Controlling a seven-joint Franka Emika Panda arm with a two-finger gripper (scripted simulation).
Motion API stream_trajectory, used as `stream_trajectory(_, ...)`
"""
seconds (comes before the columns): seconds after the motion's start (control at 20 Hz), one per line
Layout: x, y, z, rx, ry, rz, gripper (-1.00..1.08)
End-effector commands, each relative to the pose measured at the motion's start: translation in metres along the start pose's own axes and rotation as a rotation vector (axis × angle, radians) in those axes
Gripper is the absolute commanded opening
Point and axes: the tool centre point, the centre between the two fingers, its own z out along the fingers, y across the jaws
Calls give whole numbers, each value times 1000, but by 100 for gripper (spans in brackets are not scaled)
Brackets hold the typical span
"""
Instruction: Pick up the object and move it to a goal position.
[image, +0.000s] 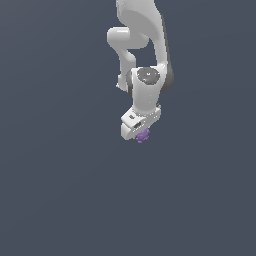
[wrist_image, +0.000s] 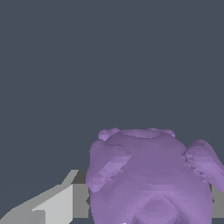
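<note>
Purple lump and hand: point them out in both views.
purple lump (image: 143, 135), exterior view, its visible bumpy side below the hand.
purple lump (wrist_image: 151, 179), wrist view, middle of its body.
hand (image: 139, 134), exterior view, between its fingertips.

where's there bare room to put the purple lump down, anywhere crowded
In the exterior view the grey ground lies bare to the left, to the right and below the hand. The only crowded patch is at the hand itself, where the purple lump sits, with the white arm stacked above.

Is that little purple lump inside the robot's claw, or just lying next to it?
Inside. In the wrist view the purple lump sits between the grey fingers; in the exterior view it pokes from the gripper.
</note>
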Motion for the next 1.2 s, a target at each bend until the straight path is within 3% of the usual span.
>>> stream_trajectory(0.0, 2, -20, -22, -1, 0, -1, -100)
stream_trajectory(0.7, 18, -132, -148, -1, 0, -2, -100)
stream_trajectory(1.15, 27, -177, -202, 1, 1, -2, -100)
